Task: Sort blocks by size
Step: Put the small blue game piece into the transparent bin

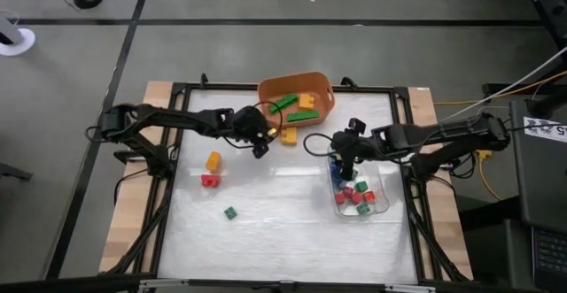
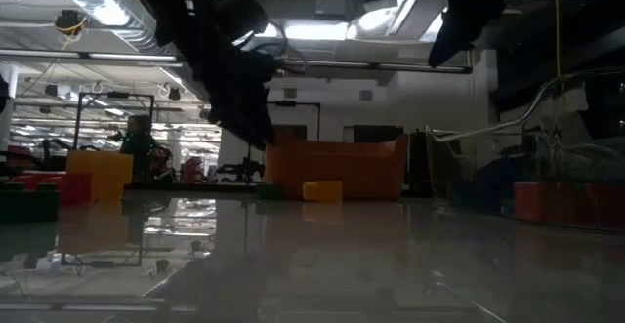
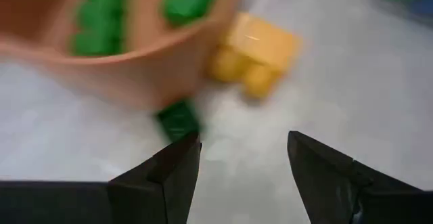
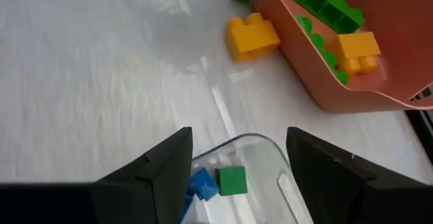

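We're roughly mid-sort. Orange bin (image 1: 297,98) holds the long green studded bricks (image 1: 299,114) plus a yellow one (image 1: 306,101); clear tray (image 1: 379,187) holds small red, green and blue cubes (image 1: 356,196). Still loose on the white table (image 1: 283,222): yellow brick (image 1: 289,135) just beside the bin, a small green block (image 3: 177,119) against the bin wall, yellow block (image 1: 213,160), red block (image 1: 210,181), green cube (image 1: 230,212). Left gripper (image 3: 240,158) hovers near the bin, fingers spread, nothing between them. Right gripper (image 4: 238,149) sits over the tray, also spread and empty. Everything's hard glossy plastic; tray rim is thin and see-through.
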Robot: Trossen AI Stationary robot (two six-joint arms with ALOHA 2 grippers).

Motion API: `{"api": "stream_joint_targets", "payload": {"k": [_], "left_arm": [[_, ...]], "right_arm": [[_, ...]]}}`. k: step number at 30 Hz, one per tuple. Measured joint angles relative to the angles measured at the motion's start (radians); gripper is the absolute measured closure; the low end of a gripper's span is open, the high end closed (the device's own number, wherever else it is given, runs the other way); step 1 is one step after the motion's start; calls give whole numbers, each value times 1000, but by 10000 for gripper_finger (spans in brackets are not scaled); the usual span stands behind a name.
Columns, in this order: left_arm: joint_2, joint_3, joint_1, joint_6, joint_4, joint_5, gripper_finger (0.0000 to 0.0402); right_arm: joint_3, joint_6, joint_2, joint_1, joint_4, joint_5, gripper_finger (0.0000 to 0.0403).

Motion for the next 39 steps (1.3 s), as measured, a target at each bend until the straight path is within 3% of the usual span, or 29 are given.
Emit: {"api": "stream_joint_targets", "payload": {"k": [3,6,19,27,39], "left_arm": [[0,-30,0,-77,-3,-119,192],[0,-65,0,-126,54,-169,192],[50,-175,-3,-158,358,-170,192],[172,-176,-3,-151,462,-169,192],[248,-176,32,-150,487,-179,192]], "right_arm": [[-1,-6,0,-13,-3,-4,164],[-1,-14,0,-24,-3,-4,164],[-1,-33,0,-23,2,-5,164],[-1,-33,0,-23,3,-6,164],[-1,-33,0,-23,3,-6,164]]}}
